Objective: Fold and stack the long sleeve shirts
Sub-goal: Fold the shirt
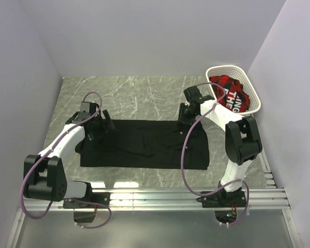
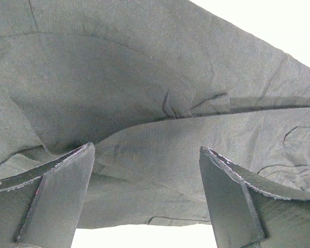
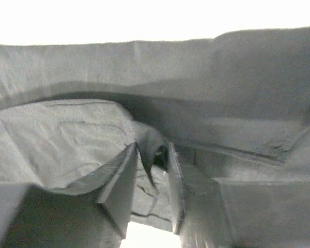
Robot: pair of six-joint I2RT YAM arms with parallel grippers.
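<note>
Right wrist, shirt (image 3: 212, 88) in tool (image 3: 152, 151), grip unclear

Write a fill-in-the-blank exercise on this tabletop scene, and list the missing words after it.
On the grey marbled table, the spread-out soft fabric long sleeve shirt is plain ___. The white lattice plastic basket stands at the table's far ___ corner. It holds a red-and-black cloth with ___ lettering. The left gripper, at the shirt, has its jaws ___.
Missing words: black; right; white; open.
</note>
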